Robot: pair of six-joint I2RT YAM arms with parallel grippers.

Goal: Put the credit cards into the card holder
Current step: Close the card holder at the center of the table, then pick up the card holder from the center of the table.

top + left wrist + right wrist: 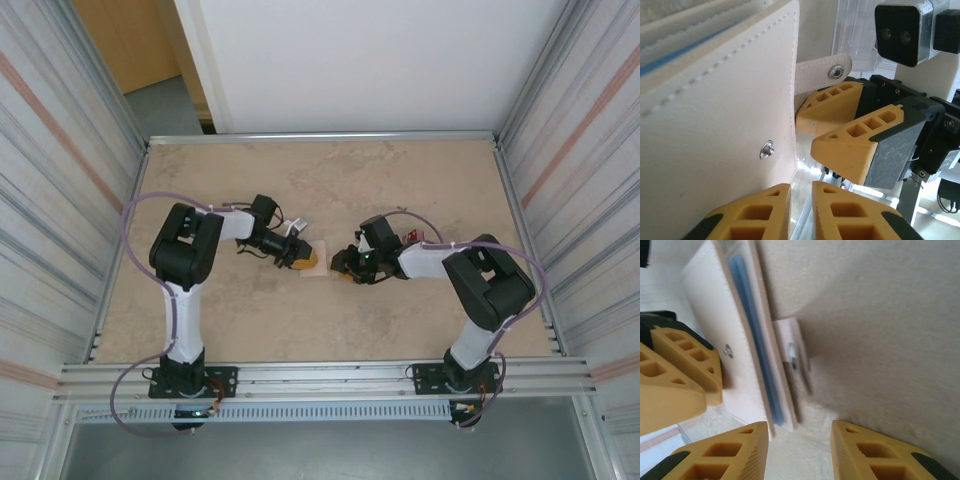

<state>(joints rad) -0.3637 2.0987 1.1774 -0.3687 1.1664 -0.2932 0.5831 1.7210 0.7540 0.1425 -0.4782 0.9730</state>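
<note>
- The beige wallet (715,150) is a flat, matte, leather-like panel with a line of stitching along its border and a small metal snap stud (767,149) on its face.
- A short rounded strap tab (815,77) sticks out from the wallet's edge and carries a second snap.
- Seen edge-on from the right wrist, the wallet is layered, with a thin blue strip (755,340) sandwiched between pale sides.
- The left hand (800,192) has its ribbed yellow wedge fingers drawn nearly together at the wallet's lower edge. Only the tabletop and its metal edge rail show through the slit.
- The right hand (799,427) is released, its fingers apart over bare tabletop (400,170), a mottled, stone-like tan surface. The wallet's corner is just beside one finger.
- A small red piece, apparently a credit card (412,236), lies on the tabletop just behind the right wrist.
- A clear, colourless plastic piece, apparently the card holder (855,35), shows beyond the right hand, apart from the wallet.
</note>
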